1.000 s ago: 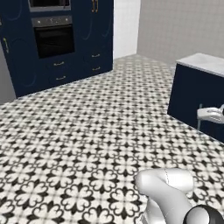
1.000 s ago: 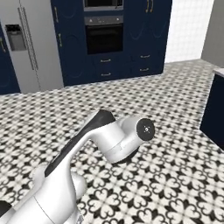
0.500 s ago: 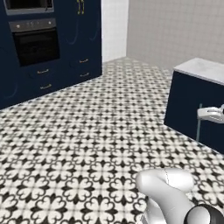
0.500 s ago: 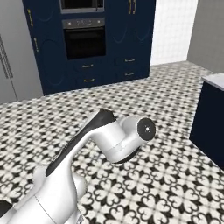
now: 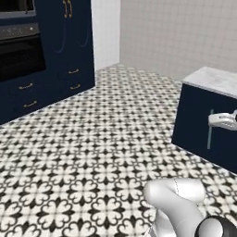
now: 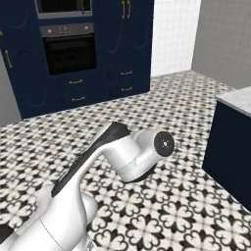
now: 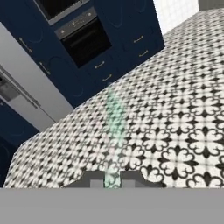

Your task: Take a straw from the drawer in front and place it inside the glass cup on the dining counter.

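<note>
Straw clamped in gripper — projecting ahead.

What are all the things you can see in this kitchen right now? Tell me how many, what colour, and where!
straw: one, pale bluish-white, held between the gripper's tips, pointing away over the floor
oven: one, black with a grey top strip, set in the navy cabinets on the far wall
drawers: several, navy with small brass handles, below and beside the oven
fridge: one, grey, beside the navy cabinets in the hand view
dining counter: one, marble top on a navy base, at the right
floor: black-and-white patterned tiles, everywhere
arm: one, white with dark joints, folded low in front
gripper: one, dark tips, shut on the straw
</note>
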Controlling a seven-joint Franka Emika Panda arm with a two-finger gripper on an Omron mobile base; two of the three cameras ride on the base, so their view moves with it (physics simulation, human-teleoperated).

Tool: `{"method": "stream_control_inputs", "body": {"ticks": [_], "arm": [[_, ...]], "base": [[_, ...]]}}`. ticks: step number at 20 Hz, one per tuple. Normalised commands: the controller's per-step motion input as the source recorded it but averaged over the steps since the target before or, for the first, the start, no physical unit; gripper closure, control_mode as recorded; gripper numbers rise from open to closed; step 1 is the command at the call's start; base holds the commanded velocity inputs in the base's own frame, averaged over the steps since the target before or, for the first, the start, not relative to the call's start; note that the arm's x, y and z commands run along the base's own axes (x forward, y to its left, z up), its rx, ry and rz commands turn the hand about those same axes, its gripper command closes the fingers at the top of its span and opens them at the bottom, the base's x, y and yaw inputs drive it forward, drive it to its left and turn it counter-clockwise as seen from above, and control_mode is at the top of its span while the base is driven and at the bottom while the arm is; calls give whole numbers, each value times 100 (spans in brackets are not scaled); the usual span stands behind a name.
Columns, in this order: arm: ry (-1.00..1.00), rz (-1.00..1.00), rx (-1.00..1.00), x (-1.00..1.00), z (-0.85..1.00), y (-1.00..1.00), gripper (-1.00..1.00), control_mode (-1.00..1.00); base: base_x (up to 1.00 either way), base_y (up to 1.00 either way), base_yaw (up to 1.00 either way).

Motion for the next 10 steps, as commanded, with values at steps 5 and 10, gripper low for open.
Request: {"method": "stream_control_inputs", "body": {"ticks": [5, 10], "arm": [[0, 0, 0, 0, 0, 0, 100, 100], [0, 0, 0, 0, 0, 0, 100, 100]], "base": [[100, 0, -23], [100, 12, -25]]}}
